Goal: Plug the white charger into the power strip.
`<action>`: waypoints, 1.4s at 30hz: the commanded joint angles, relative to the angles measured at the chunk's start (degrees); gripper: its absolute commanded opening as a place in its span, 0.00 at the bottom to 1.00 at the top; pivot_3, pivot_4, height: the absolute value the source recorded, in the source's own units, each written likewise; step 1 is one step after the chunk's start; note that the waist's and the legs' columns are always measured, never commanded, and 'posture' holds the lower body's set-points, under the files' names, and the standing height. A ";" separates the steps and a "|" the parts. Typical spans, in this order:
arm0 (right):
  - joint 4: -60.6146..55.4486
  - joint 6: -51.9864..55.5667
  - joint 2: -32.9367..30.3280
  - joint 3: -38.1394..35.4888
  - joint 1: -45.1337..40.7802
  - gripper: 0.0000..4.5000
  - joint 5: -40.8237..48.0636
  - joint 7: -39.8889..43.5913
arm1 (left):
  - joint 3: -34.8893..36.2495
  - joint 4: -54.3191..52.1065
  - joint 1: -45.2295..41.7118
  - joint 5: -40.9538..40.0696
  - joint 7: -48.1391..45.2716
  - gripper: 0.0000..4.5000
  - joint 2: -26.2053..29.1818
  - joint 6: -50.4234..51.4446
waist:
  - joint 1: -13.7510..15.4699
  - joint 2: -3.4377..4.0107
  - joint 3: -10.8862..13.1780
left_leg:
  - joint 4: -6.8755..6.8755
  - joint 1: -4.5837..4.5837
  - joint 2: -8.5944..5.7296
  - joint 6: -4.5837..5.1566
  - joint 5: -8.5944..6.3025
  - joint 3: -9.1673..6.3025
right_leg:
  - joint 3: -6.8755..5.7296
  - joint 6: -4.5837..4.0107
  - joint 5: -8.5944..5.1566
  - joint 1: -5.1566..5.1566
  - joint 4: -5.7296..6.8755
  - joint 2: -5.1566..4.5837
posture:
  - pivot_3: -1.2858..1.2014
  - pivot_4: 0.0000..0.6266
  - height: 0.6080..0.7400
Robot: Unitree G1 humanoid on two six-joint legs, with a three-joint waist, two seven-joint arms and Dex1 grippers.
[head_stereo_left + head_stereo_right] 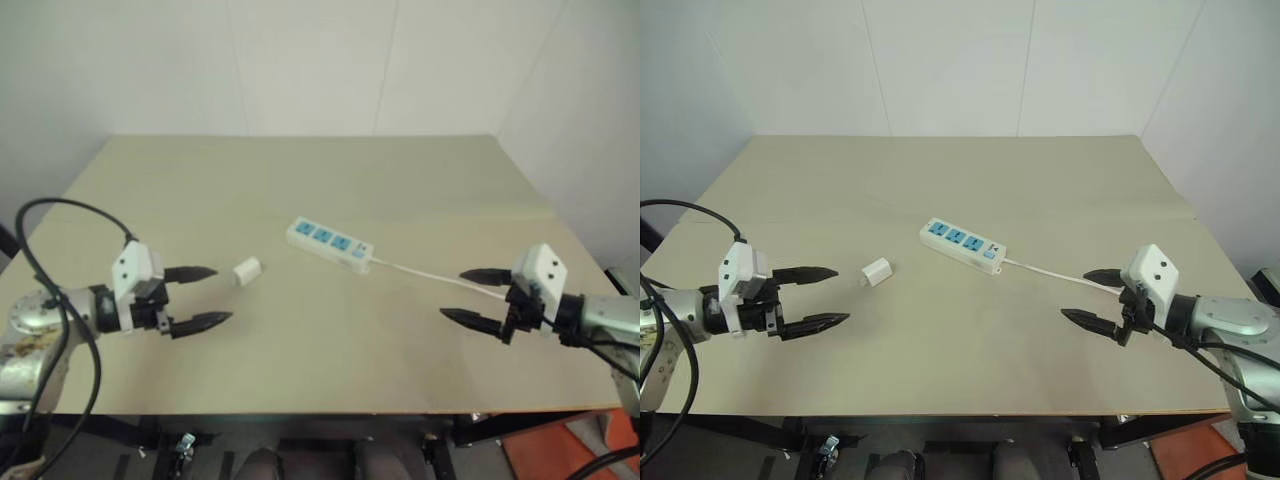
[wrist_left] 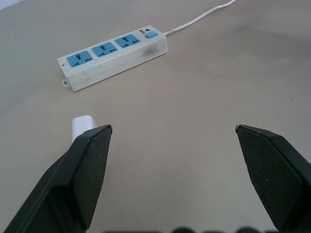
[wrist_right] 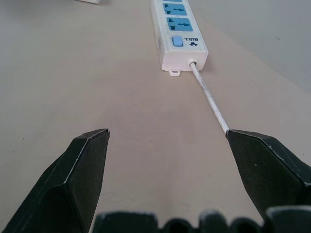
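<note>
Two pincers: I have both over the near part of the worktop (image 1: 940, 180), one toward each side edge, nothing in either.
Left pincer (image 1: 812, 297): fingers spread wide apart, empty, pointing inward at the charger.
Right pincer (image 1: 1092, 298): fingers just as wide apart, empty, aimed along the cord toward the strip's switch end.
Charger (image 1: 877, 271): small white block lying loose on the worktop, left of the middle, just beyond my left fingertips and not touched by them.
Power strip (image 1: 962, 243): lies flat near the middle of the worktop, slanted, three blue sockets facing up and all free, switch end toward the right edge.
Cord (image 1: 1050, 270): thin and white, runs from the switch end toward the right edge, passing close under my right pincer.
Step in hand: I judge this the very start; the charger is not yet picked up.
Next move: I would ease the left pincer forward to straddle the charger and close on its body, keeping the prongs free. I cannot tell which way the prongs point, so I may need to turn it before lowering it into a socket.
Right side: I think it could steady the strip during the push.
</note>
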 commanded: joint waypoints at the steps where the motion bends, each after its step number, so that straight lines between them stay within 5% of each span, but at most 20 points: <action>1: -0.56 -0.06 -1.17 -1.25 -0.90 1.00 0.48 -0.27 | 0.94 -1.08 -0.93 -0.67 0.30 0.98 0.37 -0.99 | 0.00 0.00 0.00 | 0.00 0.00 0.00 0.00 0.00 0.00 | 0.00 0.00 0.00 0.00 0.00 0.00 | 0.52 0.24 1.00; 21: 3.18 1.36 0.30 2.22 -5.32 1.00 -0.05 -0.56 | 0.16 -1.49 -2.73 -0.46 1.04 0.98 0.75 -0.72 | -0.15 0.00 0.00 | 0.00 0.02 0.00 0.00 0.00 0.03 | 0.02 -0.01 0.01 0.00 0.00 0.00 | 0.52 0.24 1.00; 33: 50.04 -15.05 13.00 20.33 -39.54 1.00 -15.32 5.47 | -4.13 1.47 -8.05 1.96 2.54 0.98 -1.28 -2.47 | -0.79 0.00 0.00 | -0.03 -0.03 0.01 0.00 0.00 0.08 | 0.04 -0.34 0.22 -0.09 0.00 0.02 | 0.52 0.24 1.00; 42: 71.86 -25.58 20.39 21.75 -48.47 1.00 -22.56 1.61 | -4.09 -0.58 -6.76 2.19 3.91 0.98 -2.24 -2.73 | -0.98 0.00 0.00 | -0.06 -0.04 -0.01 0.00 0.00 0.03 | 0.02 -0.35 0.24 -0.09 0.02 -0.03 | 0.52 0.24 1.00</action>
